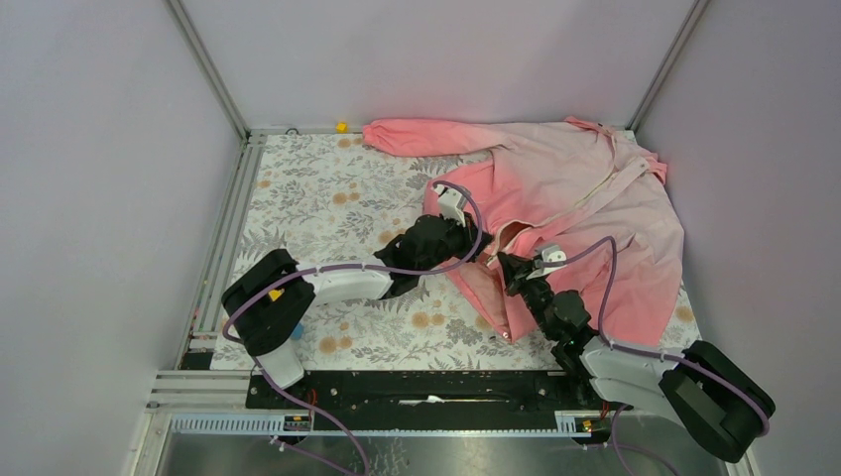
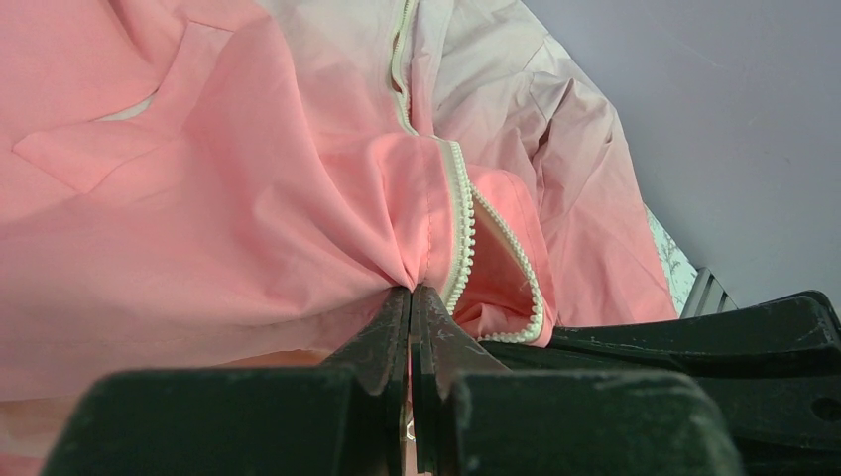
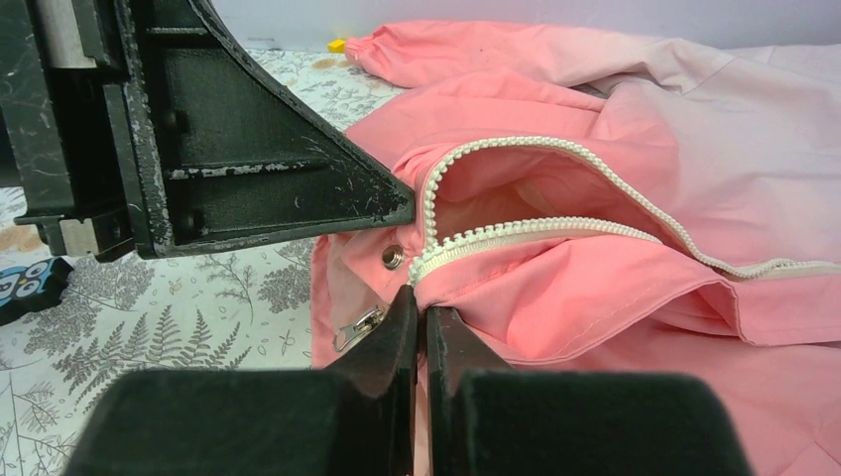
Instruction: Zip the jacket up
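On floral tabletop [image 1: 327, 203], crumpled pink jacket [image 1: 595, 198].

The top view looks down from above and behind your arm bases, taking in the whole counter [image 1: 327, 198]. Each wrist view sits low and very close, the left behind the left pincer [image 2: 410, 291], the right behind the right pincer [image 3: 417, 296] — both facing forward past the tips. All three share the jacket [image 1: 595, 198] around its open zipper [image 3: 526, 230].
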